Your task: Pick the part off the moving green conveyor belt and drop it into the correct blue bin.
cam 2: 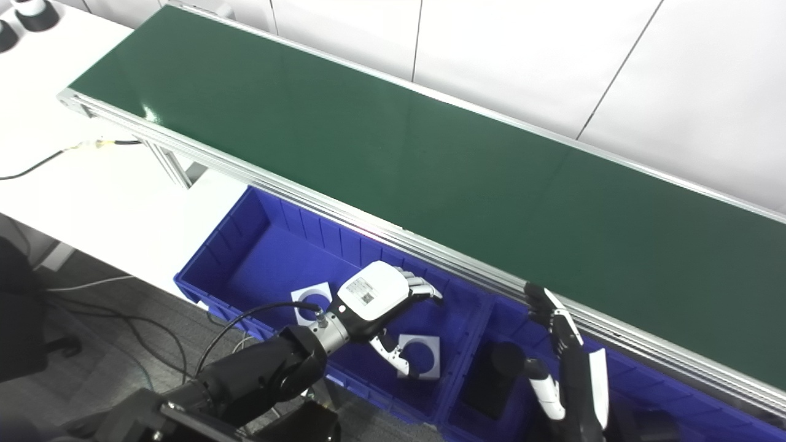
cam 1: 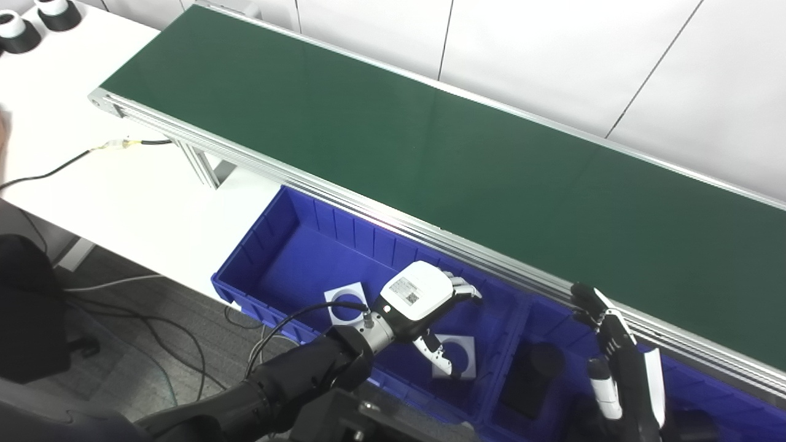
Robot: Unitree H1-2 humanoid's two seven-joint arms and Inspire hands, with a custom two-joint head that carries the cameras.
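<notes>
The green conveyor belt (cam 1: 430,153) runs diagonally from upper left to lower right, and I see no part on it. Below its near rail stands the left blue bin (cam 1: 288,252), holding two white square parts with round holes (cam 1: 346,303) (cam 1: 457,356). My left hand (cam 1: 424,298) hovers over this bin with its fingers spread, open and holding nothing; its thumb reaches down next to the second white part. My right hand (cam 1: 617,362) is upright over the right blue bin (cam 1: 540,319), fingers extended, open. A black cylindrical part (cam 1: 534,374) lies in that bin.
A white table (cam 1: 110,190) lies left of the bins, with a black cable (cam 1: 55,169) across it. Two black-and-white round parts (cam 1: 37,18) stand at its far corner. Cables trail on the grey floor (cam 1: 141,344) below.
</notes>
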